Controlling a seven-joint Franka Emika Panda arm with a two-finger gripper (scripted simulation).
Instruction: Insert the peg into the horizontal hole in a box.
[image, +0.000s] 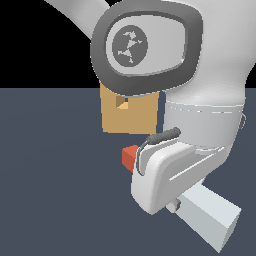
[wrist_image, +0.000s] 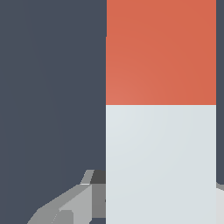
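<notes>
In the lower right of the exterior view, the peg (image: 207, 218) was seen passing through the gripper (image: 150, 175), its pale grey-white part projecting toward the lower right corner and its short red end (image: 130, 157) emerging at frame centre. The jaws appeared to be clamped on the peg, although only one fingertip was visible below the hand body. The box (image: 129, 116) was located above the red end, partly covered by the arm, with the hole (image: 120, 102) visible on its face. The red end was clear of the hole. In the wrist view, the peg (wrist_image: 161, 109) filled the frame's right half against the dark floor (wrist_image: 52, 87).
</notes>
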